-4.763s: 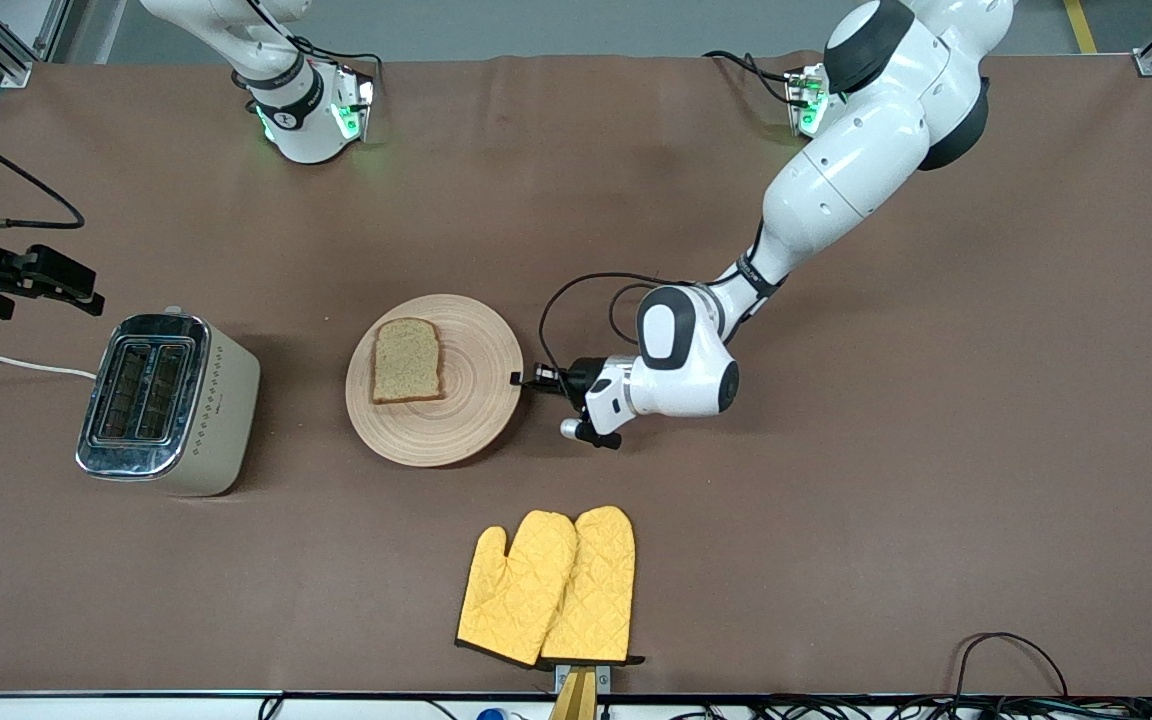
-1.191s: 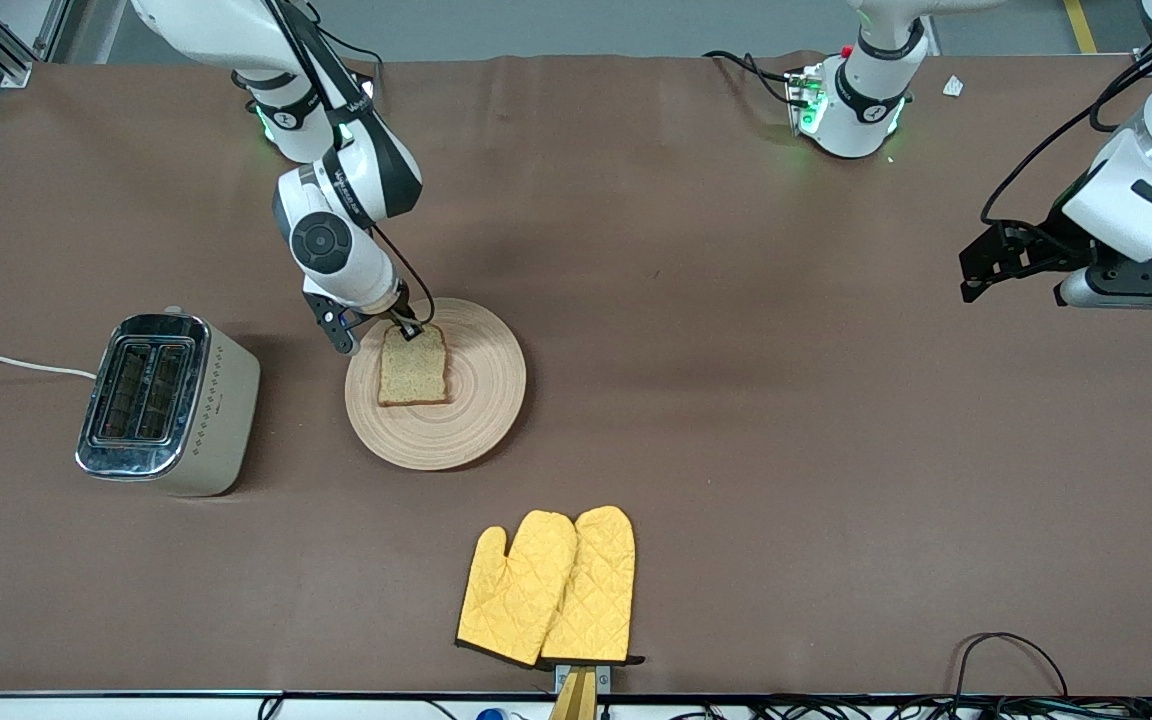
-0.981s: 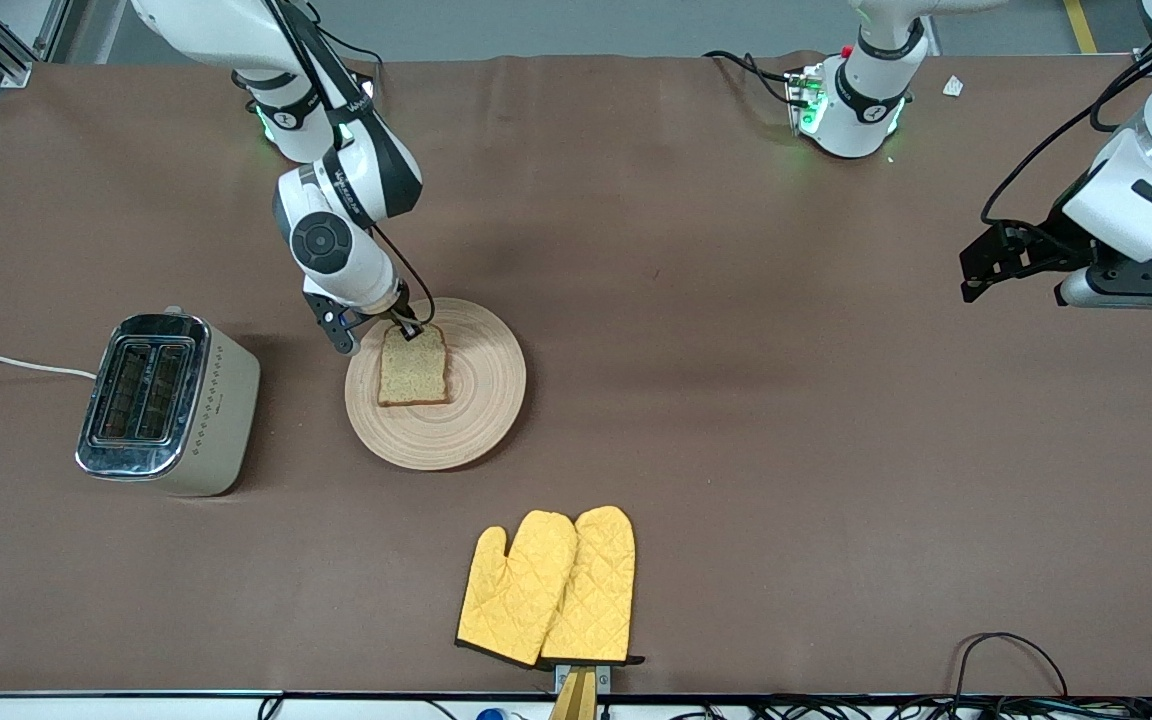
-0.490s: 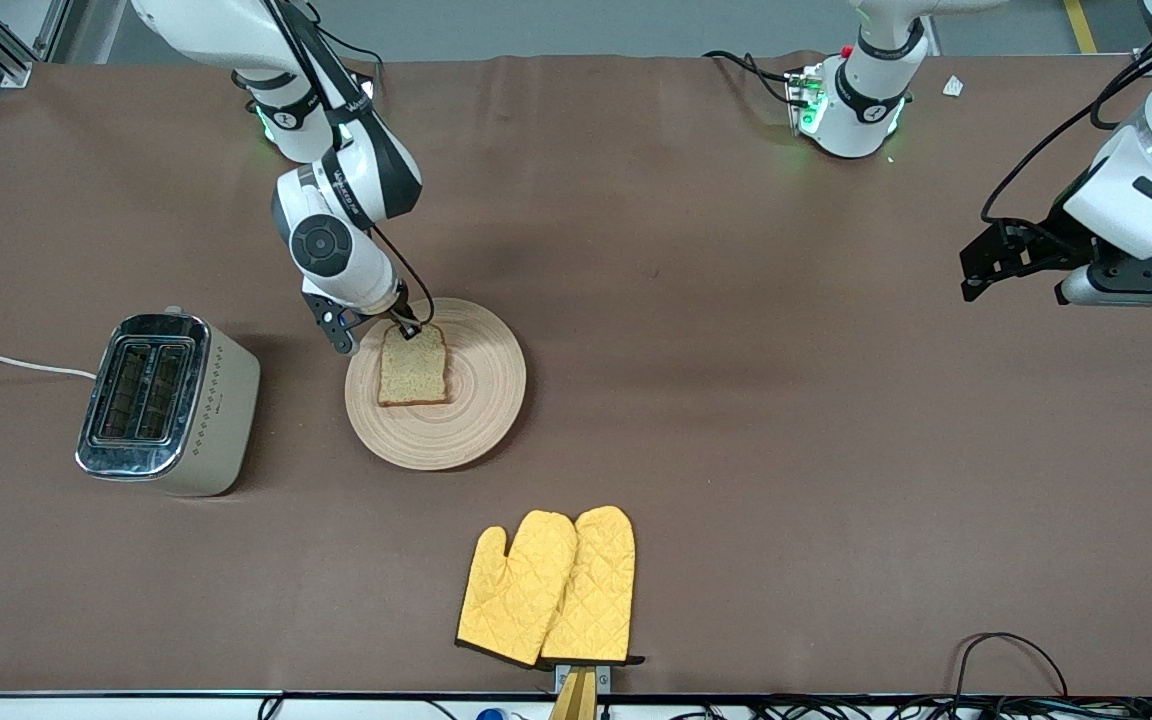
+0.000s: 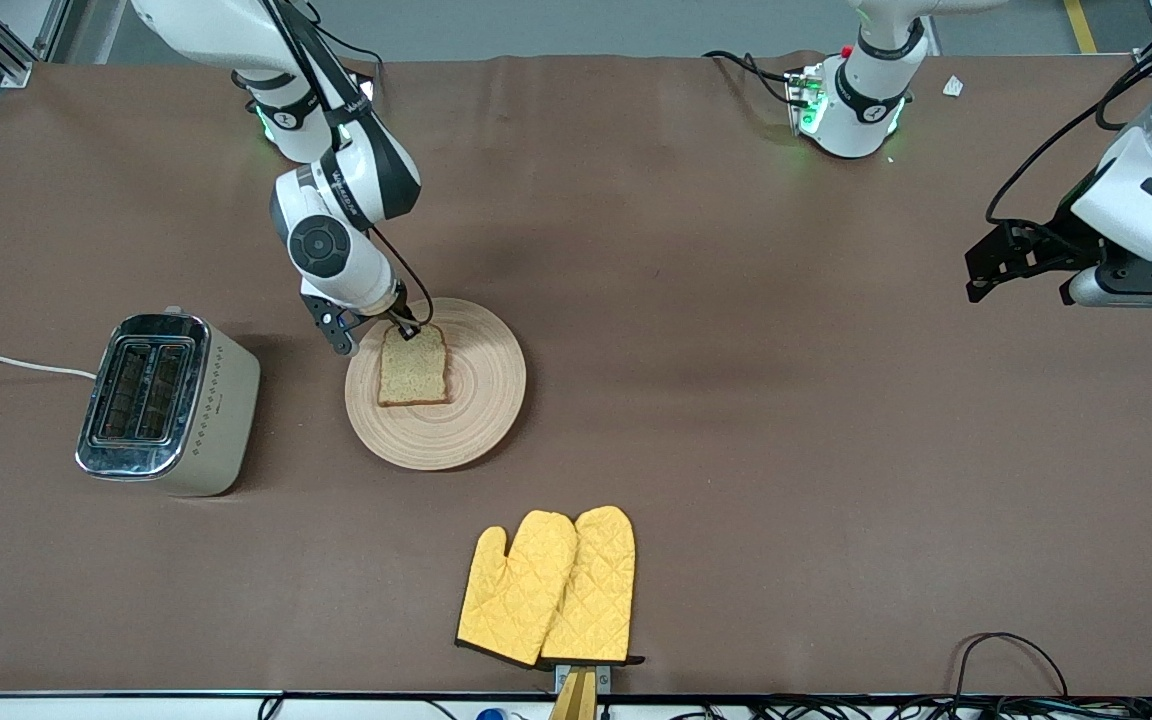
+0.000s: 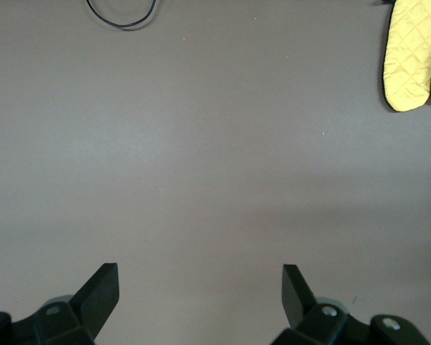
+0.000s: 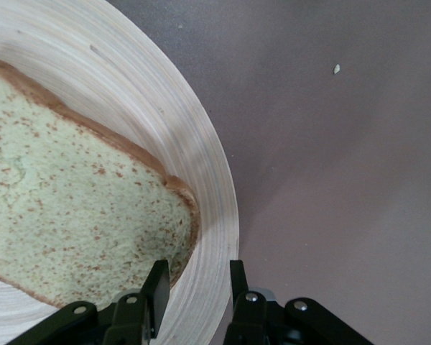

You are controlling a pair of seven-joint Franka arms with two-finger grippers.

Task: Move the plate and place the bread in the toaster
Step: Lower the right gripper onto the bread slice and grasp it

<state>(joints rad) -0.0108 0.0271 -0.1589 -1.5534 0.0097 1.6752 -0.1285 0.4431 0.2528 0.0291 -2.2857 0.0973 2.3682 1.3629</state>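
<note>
**Right gripper at the bread's edge on the plate, left arm waiting**

Toaster [image 5: 168,402] stands toward the right arm's end of the table, slots up, white cord [image 5: 6,363] trailing off the table edge. It sits well apart from the right gripper [image 5: 406,328], with bare table between it and the plate [image 5: 481,400].

Right gripper is low over the plate's rim, at the bread's [image 5: 413,364] rounded top edge. In the right wrist view its fingers [image 7: 156,284] stand a narrow gap apart, one just beside the crust corner of the bread [image 7: 65,215], the other over the plate rim [image 7: 215,215]. Not closed on the slice; contact with the crust can't be told. Bread lies flat on the plate, on the half toward the toaster.

Yellow mitts [image 5: 548,588] lie nearer the front camera than the plate, well apart from both grippers.

Left gripper [image 5: 981,268] hangs over bare table at the left arm's end, waiting. Left wrist view shows its fingers [image 6: 100,291] spread wide, empty, with the mitts [image 6: 415,57] at the frame's edge.
</note>
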